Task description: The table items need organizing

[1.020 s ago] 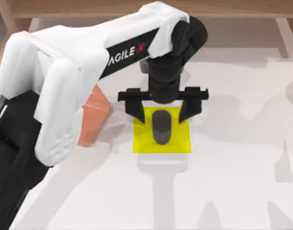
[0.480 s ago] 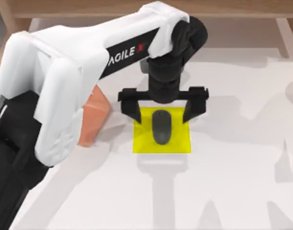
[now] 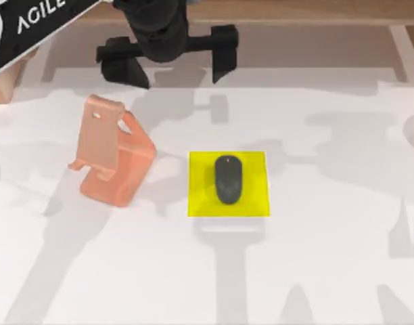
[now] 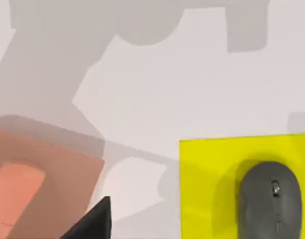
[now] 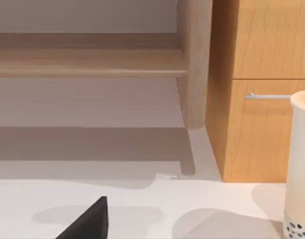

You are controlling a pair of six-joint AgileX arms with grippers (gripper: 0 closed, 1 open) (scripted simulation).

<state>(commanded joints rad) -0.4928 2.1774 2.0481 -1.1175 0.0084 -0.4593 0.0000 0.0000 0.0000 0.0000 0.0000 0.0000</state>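
Top view shows the dark grey oval computer mouse (image 3: 228, 179) lying on the flat yellow square pad (image 3: 254, 203), the left gripper (image 3: 174, 68) hovering far off, jaws spread wide and empty.

You have open table (image 3: 329, 271) all around the mouse (image 3: 228, 179) on its yellow pad (image 3: 254, 203). The salmon stand (image 3: 112, 159) blocks the left side; your left pincer (image 3: 173, 64) hangs spread near the far edge.
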